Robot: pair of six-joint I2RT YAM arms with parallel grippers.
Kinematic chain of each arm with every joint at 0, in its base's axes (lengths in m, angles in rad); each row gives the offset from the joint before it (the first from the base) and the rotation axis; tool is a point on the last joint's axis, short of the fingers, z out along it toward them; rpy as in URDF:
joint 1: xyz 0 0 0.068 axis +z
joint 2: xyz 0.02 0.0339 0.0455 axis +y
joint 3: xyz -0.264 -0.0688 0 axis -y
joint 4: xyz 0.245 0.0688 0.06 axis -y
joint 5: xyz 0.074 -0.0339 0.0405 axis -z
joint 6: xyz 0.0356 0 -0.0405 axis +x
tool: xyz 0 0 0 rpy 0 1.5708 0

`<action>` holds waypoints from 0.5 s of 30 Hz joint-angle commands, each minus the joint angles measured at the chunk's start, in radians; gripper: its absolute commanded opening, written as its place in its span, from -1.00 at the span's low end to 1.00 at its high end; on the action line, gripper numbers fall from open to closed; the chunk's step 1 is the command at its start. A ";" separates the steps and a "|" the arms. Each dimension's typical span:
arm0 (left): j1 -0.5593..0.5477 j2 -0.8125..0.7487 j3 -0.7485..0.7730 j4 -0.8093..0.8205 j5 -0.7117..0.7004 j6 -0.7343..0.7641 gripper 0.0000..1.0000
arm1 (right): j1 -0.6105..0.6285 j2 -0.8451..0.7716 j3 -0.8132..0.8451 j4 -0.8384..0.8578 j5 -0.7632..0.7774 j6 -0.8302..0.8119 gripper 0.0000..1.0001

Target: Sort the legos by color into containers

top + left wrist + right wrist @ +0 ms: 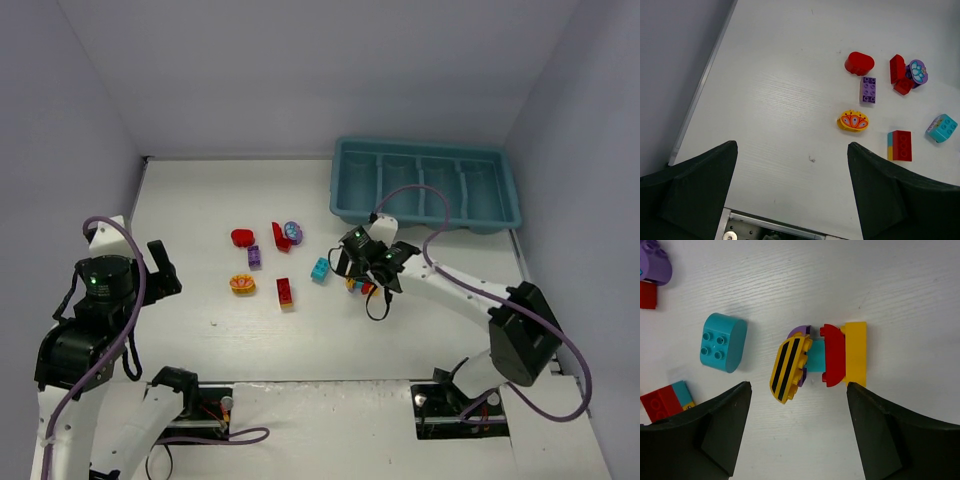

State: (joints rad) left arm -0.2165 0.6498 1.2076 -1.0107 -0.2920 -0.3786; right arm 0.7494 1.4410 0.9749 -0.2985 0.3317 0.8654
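Observation:
The teal tray (425,185) with four compartments stands at the back right. Loose legos lie mid-table: a red rounded one (241,237), a purple brick (254,256), a yellow-orange one (242,284), a red-and-yellow brick (285,292) and a cyan brick (320,268). My right gripper (797,387) is open and empty, hovering just above a multicoloured stack (834,354) with a yellow striped piece (788,369). The cyan brick (722,341) lies to the stack's left. My left gripper (792,147) is open and empty, well left of the legos.
A red piece joined to a purple round piece (287,234) lies near the red rounded lego. The left wrist view shows the purple brick (868,89) and the yellow-orange lego (853,121). Walls close off the table's left, back and right.

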 commanded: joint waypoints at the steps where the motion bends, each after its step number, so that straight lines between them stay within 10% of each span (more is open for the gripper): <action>1: -0.009 0.007 0.044 0.006 -0.006 0.000 0.69 | 0.018 0.056 0.074 -0.004 0.102 0.118 0.46; 15: -0.027 -0.012 0.026 -0.005 -0.012 0.000 0.69 | 0.028 0.252 0.166 -0.007 0.139 0.116 -0.03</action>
State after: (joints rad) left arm -0.2356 0.6273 1.2079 -1.0378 -0.2928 -0.3786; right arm 0.7689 1.6878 1.0985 -0.3023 0.4004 0.9619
